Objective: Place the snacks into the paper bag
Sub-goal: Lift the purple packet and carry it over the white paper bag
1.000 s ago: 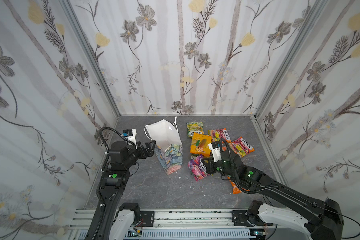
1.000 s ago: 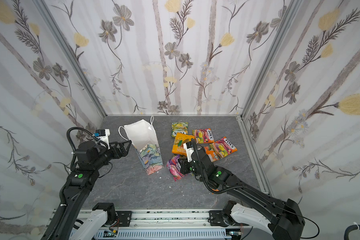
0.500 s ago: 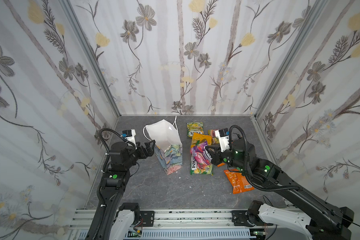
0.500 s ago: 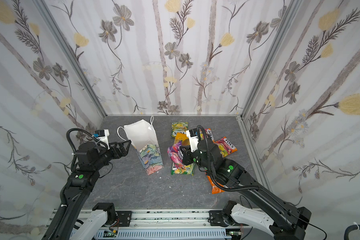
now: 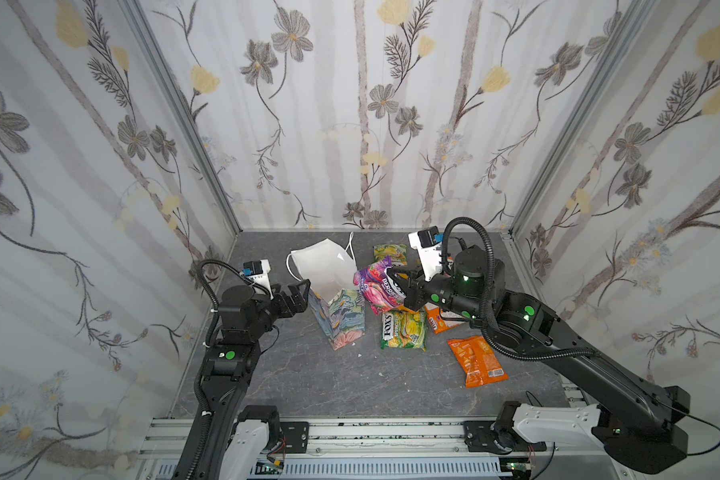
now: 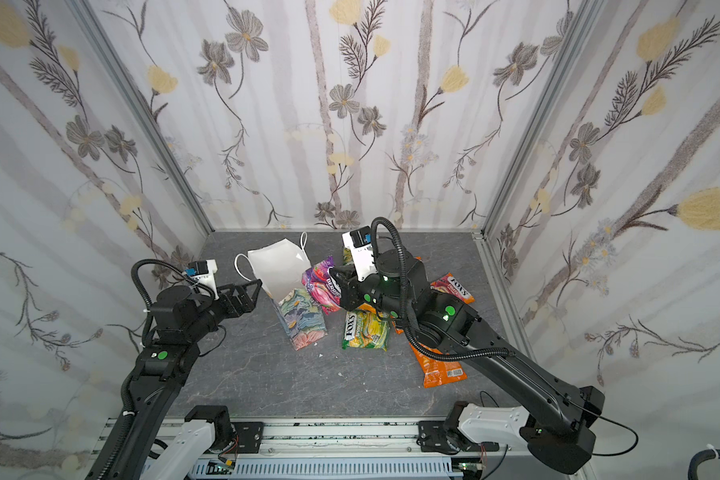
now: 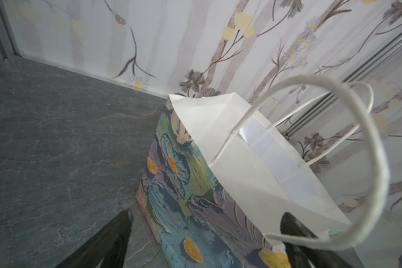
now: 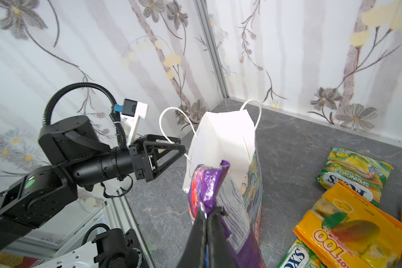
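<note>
Beside the paper bag, right pincer grips purple packet

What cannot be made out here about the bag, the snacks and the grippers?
Both top views: the bottom of the paper bag is hidden by its own walls, so its contents cannot be told.
A top view: the orange packet is mostly covered by the right arm.
Right wrist view: the right gripper is shut on the purple packet, whose print is blurred.
Left wrist view: whether the open left gripper touches the cord handle crossing one finger.
</note>
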Controlling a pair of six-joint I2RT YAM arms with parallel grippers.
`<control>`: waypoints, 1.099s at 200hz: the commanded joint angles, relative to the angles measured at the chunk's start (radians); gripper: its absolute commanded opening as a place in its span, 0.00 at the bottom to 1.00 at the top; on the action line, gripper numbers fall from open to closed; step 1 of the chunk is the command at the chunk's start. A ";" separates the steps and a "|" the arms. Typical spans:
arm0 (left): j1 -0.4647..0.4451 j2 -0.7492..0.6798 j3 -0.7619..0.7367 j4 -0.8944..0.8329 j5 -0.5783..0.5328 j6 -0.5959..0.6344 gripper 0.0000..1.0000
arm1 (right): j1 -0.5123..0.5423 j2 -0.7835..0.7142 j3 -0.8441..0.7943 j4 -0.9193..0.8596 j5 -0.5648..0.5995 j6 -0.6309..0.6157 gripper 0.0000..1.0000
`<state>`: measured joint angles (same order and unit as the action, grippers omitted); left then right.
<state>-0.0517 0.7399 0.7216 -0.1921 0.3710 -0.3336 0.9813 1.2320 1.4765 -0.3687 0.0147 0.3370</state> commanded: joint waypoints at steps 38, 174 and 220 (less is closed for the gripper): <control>0.002 -0.002 -0.002 0.034 0.006 -0.002 1.00 | 0.119 0.132 0.182 0.098 0.200 -0.093 0.00; 0.007 -0.011 -0.006 0.036 0.001 0.000 1.00 | 0.198 0.493 0.517 0.035 0.626 -0.196 0.00; 0.011 -0.015 -0.007 0.036 0.004 -0.002 1.00 | 0.200 0.554 0.561 0.009 0.688 -0.184 0.00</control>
<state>-0.0433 0.7303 0.7177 -0.1905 0.3706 -0.3336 1.1790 1.7634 2.0178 -0.3786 0.6365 0.1555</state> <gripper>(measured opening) 0.994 0.050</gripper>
